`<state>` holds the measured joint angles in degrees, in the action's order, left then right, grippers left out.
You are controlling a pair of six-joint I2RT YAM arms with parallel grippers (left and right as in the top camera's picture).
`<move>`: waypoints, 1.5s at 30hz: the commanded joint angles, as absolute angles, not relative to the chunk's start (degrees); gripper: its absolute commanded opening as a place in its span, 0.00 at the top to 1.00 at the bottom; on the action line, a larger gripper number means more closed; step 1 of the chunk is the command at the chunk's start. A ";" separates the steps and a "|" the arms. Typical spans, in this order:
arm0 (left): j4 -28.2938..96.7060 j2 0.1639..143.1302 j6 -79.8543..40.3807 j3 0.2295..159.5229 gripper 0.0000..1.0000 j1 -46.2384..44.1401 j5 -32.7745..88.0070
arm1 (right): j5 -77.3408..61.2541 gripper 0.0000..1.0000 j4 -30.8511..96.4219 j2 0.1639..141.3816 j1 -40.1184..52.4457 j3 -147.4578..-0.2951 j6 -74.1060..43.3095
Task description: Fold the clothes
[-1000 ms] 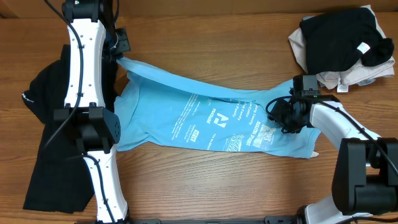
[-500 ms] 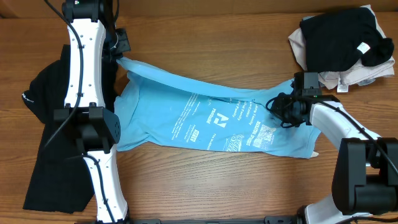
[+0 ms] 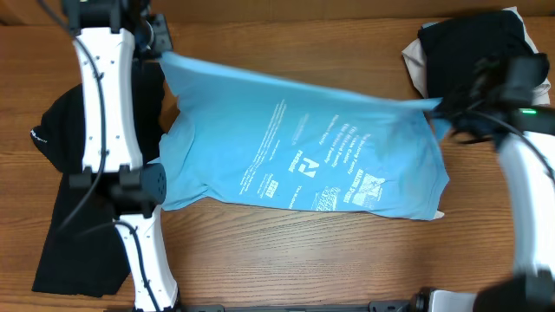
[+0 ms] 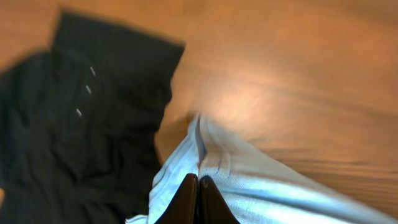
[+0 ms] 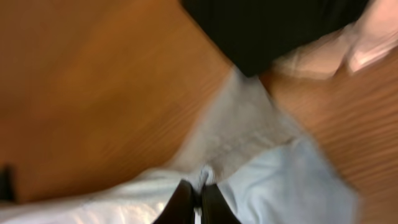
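Table [image 3: 303, 260] free in front, T-shirt [image 3: 303, 147] spans centre, pile [image 3: 468, 43] far right

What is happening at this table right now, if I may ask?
Two robot arms are folding a light blue T-shirt. The left pincer is shut on its far left corner, the right pincer on its far right corner, stretching that edge between them while the near part lies on the table. A black garment lies under the left arm; a clothes pile sits far right.

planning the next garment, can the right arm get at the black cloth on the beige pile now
Probably not yet: right gripper is shut on the light blue soft T-shirt, though the black cloth lies close, nothing between.
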<state>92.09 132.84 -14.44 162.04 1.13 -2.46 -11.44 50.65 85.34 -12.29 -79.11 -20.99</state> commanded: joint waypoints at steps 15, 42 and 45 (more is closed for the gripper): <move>85.67 93.25 -10.26 171.28 0.96 1.48 -4.36 | -13.93 0.96 71.02 61.87 -34.22 -117.93 -14.44; 89.54 82.61 -9.69 155.70 0.96 1.48 -26.22 | -11.75 0.96 78.28 64.79 -21.21 -136.42 -8.43; 89.73 87.24 -10.39 151.94 0.96 1.50 -28.71 | -17.17 0.96 75.85 68.95 -21.21 -130.43 -7.20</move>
